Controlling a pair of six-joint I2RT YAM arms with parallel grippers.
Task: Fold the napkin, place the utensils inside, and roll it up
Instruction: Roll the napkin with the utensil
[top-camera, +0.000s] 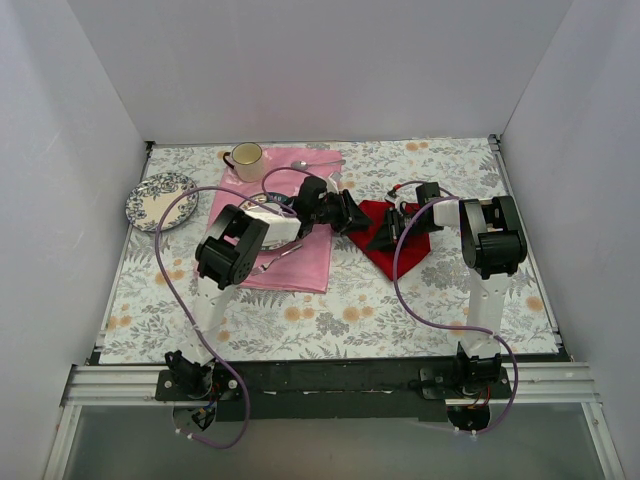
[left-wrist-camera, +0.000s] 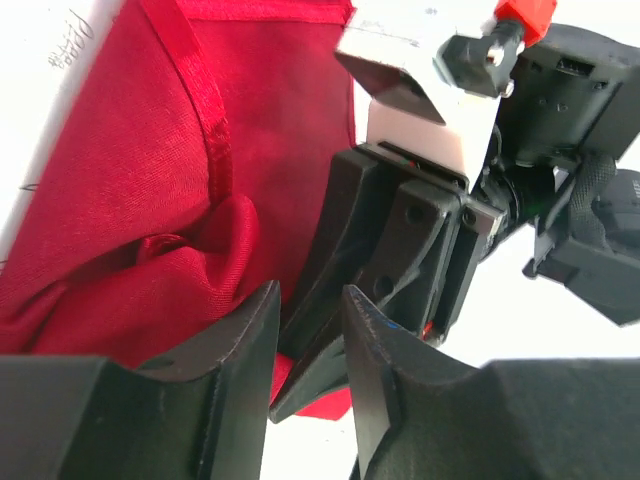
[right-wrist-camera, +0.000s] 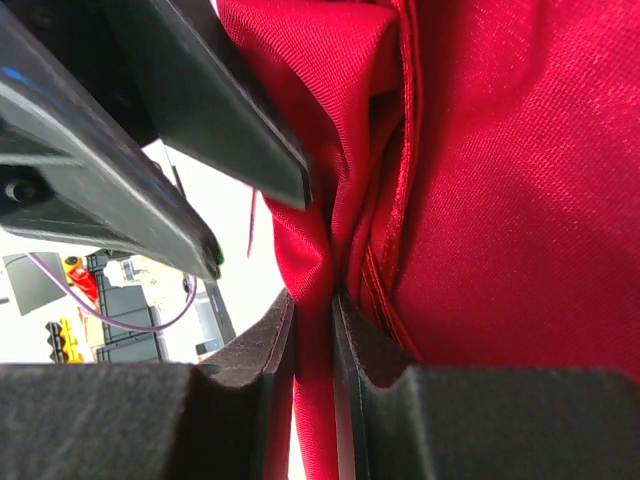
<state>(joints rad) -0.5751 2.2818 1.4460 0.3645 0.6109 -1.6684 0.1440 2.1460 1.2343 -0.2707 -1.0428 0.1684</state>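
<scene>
Pinching the napkin (right-wrist-camera: 500, 200) fold, right fingers (right-wrist-camera: 250, 350) hold tight; left fingers (left-wrist-camera: 240, 340) narrow, grip unclear. Crowding risks collision or dragging the cloth.

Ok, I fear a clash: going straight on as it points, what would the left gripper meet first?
Most likely the right gripper, whose fingers sit right ahead of the left gripper, seemingly close; the napkin lies beside that line. Depth is unclear.

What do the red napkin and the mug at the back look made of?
The napkin looks like woven fabric with a slight sheen: fine weave, soft folds, stitched hem. The mug seems glazed ceramic or enamel, cream and glossy; too small to be sure.
</scene>
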